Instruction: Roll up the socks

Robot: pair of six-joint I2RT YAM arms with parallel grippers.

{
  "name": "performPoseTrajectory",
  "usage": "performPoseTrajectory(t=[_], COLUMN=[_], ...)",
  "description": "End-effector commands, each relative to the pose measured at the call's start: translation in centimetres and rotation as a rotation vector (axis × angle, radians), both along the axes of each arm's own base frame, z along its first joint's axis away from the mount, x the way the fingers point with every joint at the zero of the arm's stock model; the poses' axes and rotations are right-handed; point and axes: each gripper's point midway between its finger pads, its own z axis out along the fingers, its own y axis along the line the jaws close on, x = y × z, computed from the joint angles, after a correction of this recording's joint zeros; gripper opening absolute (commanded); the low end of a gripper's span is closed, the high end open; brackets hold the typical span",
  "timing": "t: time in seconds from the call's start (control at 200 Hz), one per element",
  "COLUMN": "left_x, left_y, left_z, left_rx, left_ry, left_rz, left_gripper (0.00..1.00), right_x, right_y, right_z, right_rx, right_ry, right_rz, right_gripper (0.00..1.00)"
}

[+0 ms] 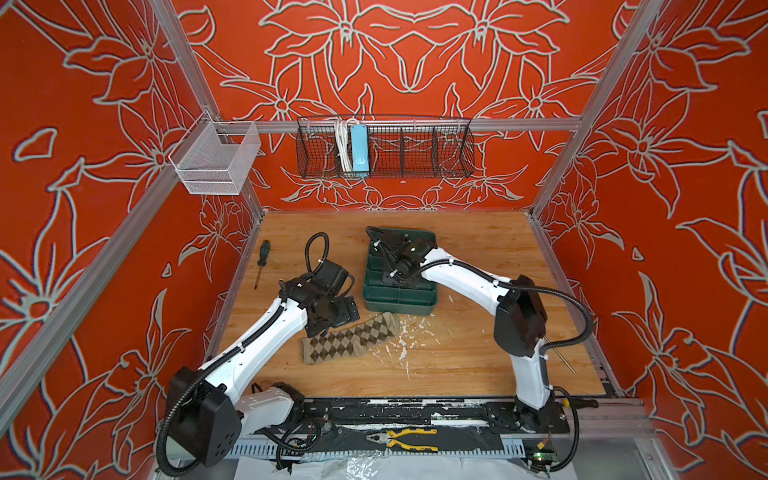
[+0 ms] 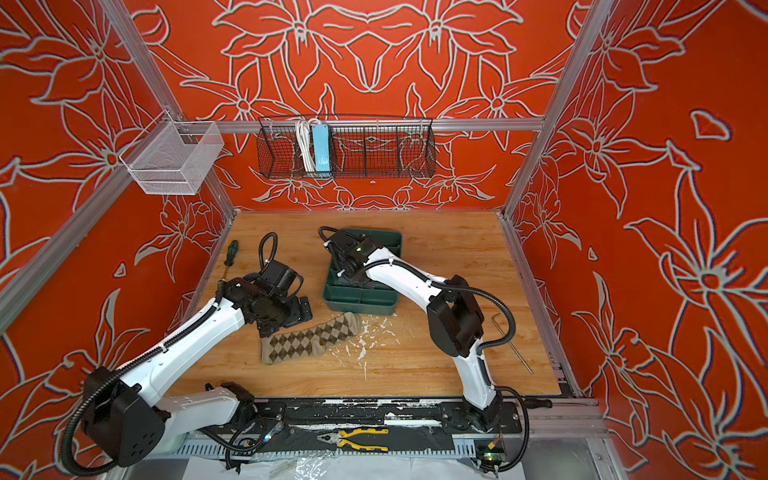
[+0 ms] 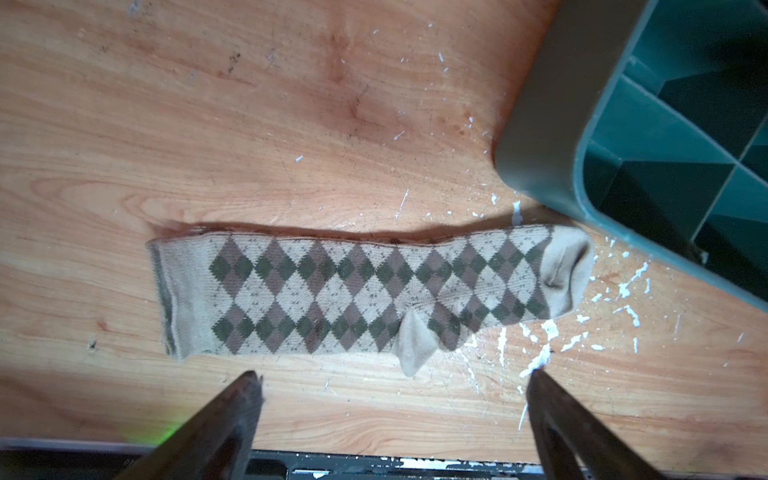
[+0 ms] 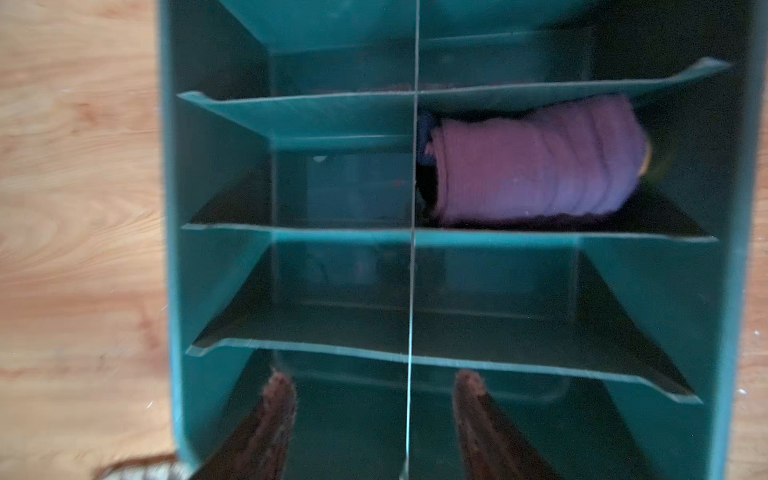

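The purple sock (image 4: 536, 162) sits rolled in a bin (image 1: 399, 305) compartment. The argyle sock (image 3: 353, 291) lies flat on the table (image 3: 249, 124) at the bin's 7 o'clock. The left tool (image 3: 392, 374) and right tool (image 4: 374, 376) both gape empty. The argyle sock's toe lies just beside the bin wall, so a roll may jam there.

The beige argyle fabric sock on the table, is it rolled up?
No, the beige argyle fabric sock lies flat at full length.

Flat argyle sock (image 3: 365, 291), rolled purple sock (image 4: 536, 162)
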Motion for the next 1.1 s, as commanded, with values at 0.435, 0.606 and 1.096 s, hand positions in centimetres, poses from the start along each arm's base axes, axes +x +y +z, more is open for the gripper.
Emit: performPoseTrajectory(t=[0.435, 0.606, 1.096], left_x=[0.5, 0.9, 0.9], left_y=[0.7, 0.8, 0.3], left_z=[0.5, 1.5, 3.0], left_rx=[0.049, 0.044, 0.006], left_ry=[-0.006, -0.070, -0.172], left_rz=[-0.016, -0.023, -0.105], left_gripper=[0.97, 0.97, 0.97], right_x=[1.6, 1.9, 2.3], right_y=[-0.9, -1.4, -9.4], right_z=[-4.6, -5.7, -6.9], right_rx=[-0.051, -0.042, -0.119], right_ry=[0.050, 0.042, 0.052], right_rz=[-0.070, -0.096, -0.172], right_gripper=[0.41, 0.27, 0.00])
